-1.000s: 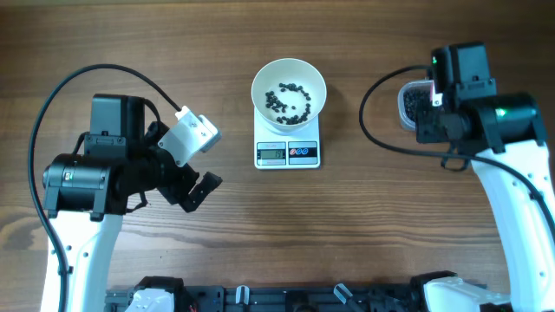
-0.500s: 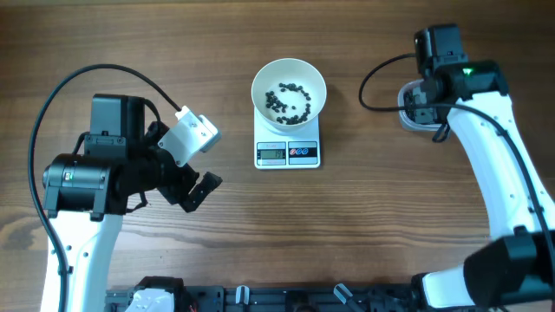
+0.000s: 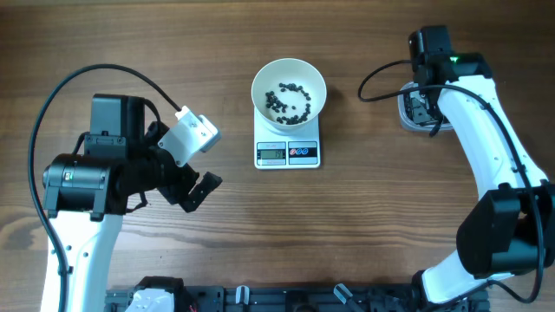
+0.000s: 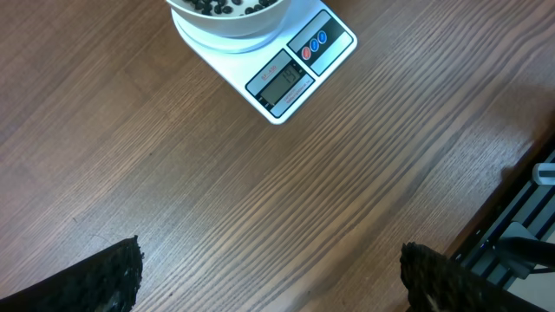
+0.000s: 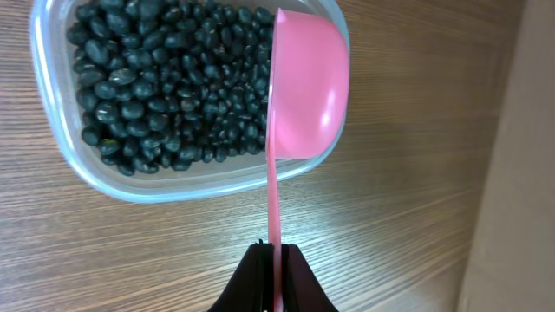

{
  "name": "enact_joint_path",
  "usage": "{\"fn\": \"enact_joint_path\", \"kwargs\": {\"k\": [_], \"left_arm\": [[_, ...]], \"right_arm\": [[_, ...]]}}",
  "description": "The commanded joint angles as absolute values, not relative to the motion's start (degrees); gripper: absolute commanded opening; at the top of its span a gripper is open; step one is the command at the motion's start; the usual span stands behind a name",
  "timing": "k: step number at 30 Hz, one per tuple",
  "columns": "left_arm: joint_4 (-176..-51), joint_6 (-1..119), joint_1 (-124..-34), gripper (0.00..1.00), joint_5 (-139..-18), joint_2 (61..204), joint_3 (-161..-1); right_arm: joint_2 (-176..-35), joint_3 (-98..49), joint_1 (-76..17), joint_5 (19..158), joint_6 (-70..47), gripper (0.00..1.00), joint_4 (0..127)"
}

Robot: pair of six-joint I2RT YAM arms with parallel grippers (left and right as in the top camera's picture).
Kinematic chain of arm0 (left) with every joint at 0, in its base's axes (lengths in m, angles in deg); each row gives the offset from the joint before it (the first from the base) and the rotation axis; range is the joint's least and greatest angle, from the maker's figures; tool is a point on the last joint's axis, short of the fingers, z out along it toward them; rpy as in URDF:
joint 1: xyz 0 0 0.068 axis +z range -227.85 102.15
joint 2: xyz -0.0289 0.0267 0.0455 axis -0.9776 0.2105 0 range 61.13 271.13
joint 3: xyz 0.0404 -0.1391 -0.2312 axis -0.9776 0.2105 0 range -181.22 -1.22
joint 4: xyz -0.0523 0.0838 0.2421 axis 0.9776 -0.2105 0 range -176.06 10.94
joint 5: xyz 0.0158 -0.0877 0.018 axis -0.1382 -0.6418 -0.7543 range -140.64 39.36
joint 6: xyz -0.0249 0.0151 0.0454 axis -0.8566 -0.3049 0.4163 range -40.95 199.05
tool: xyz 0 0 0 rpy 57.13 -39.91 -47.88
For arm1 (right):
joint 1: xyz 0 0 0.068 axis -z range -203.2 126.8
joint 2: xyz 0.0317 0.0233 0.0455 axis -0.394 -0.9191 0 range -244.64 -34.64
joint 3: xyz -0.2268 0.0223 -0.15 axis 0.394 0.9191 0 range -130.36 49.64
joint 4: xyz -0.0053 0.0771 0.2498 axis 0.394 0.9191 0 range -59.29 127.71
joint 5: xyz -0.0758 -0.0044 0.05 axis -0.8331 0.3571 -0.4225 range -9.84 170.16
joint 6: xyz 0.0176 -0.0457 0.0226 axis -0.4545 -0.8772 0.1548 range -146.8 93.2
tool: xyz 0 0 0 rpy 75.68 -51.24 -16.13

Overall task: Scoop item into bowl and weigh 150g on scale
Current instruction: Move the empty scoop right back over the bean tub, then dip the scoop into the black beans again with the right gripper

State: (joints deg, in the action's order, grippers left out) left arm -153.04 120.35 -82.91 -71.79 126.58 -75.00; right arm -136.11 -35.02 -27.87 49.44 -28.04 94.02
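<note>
So the right claw (image 5: 276, 260) is pinched tight on the thin handle of a pink scoop (image 5: 305, 87), right at the end. That makes sense to me: it gets the most reach and keeps the fingers out of the beans. The scoop is rolled on its edge at the right end of the clear tub (image 5: 104, 178), and I can't see any beans on the side facing the camera, so my guess is it's lining up to dig in, not carrying a load. The tub is packed with black beans (image 5: 165, 87), so there's plenty to take.

The white bowl (image 3: 314, 82) sits on the scale (image 3: 288, 154), so every scoop gets weighed as it lands. Only a thin scatter of beans covers its bottom, and I'd say 150g is a long way off. The display (image 4: 279, 82) faces the front but I can't read it.

The left claw (image 4: 273, 290) hangs wide open over bare table (image 3: 364, 225) with nothing in it. It's well off to the side of the scale, probably parked so it doesn't bump the bowl or throw off the reading.
</note>
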Motion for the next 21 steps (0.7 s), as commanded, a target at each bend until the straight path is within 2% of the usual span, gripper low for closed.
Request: {"fn": "enact_joint_path", "kwargs": {"k": [1,9,21], "left_arm": [[-153.04,120.2,-82.45,1.0,-73.12,126.03,-75.33],[-153.04,120.2,-82.45,1.0,-73.12,126.03,-75.33],[-153.04,120.2,-82.45,1.0,-73.12,126.03,-75.33]], "right_arm": [[-137.99,-35.09,-27.72,43.54,-28.41,0.04,93.63],[-141.26,-35.09,-27.74,43.1,-31.36,0.04,92.42],[-141.57,-35.11,-27.74,57.16,-32.85,0.04,92.53]]}}
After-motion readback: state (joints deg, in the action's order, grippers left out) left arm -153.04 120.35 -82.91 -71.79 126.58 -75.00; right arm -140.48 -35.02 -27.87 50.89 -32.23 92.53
